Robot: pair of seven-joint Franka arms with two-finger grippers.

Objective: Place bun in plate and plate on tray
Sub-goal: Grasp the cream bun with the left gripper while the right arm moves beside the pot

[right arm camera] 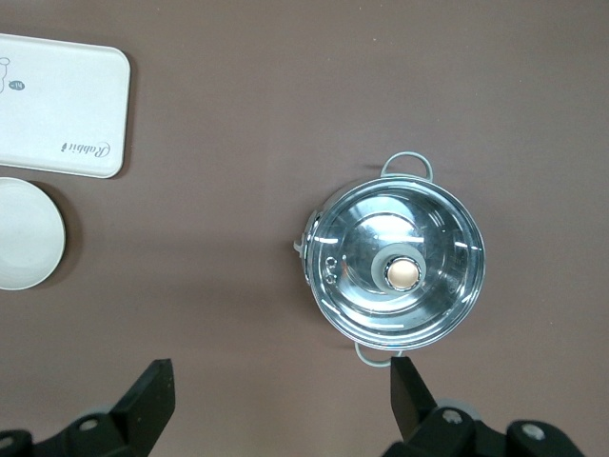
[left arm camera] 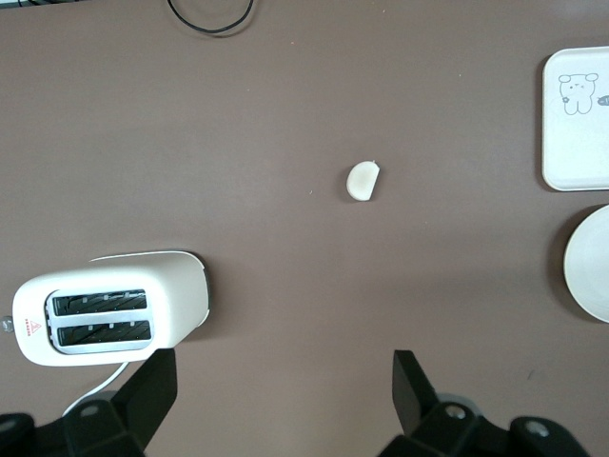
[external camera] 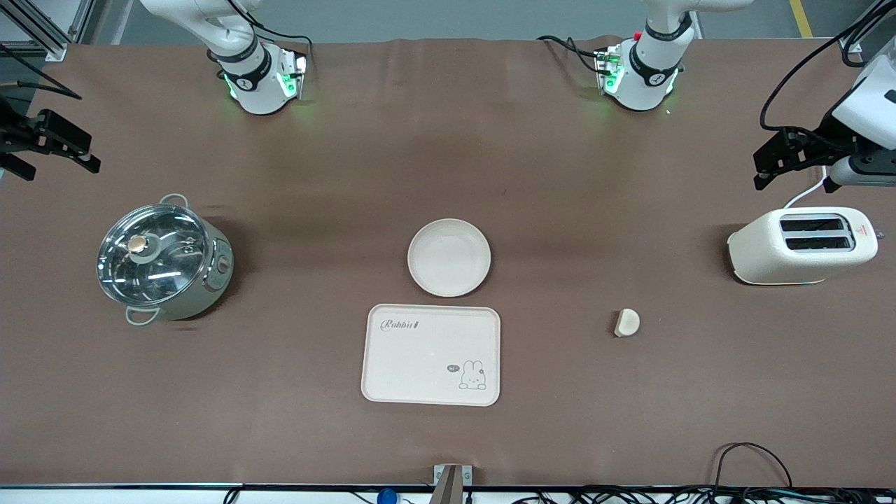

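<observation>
The bun (external camera: 627, 322) (left arm camera: 363, 181), a small pale half-round lump, lies on the brown table between the tray and the toaster. The round cream plate (external camera: 449, 257) (left arm camera: 590, 262) (right arm camera: 29, 233) sits bare mid-table. Just nearer the front camera lies the cream tray (external camera: 431, 355) (left arm camera: 577, 124) (right arm camera: 57, 105) with its Rabbit lettering, nothing on it. My left gripper (external camera: 794, 183) (left arm camera: 284, 381) hangs open and empty above the table beside the toaster. My right gripper (external camera: 61, 171) (right arm camera: 283, 381) hangs open and empty above the table near the pot.
A white two-slot toaster (external camera: 802, 245) (left arm camera: 109, 305) stands at the left arm's end. At the right arm's end is a steel pot (external camera: 162, 259) (right arm camera: 400, 267) with a glass lid. A black cable (external camera: 752, 462) loops at the table's front edge.
</observation>
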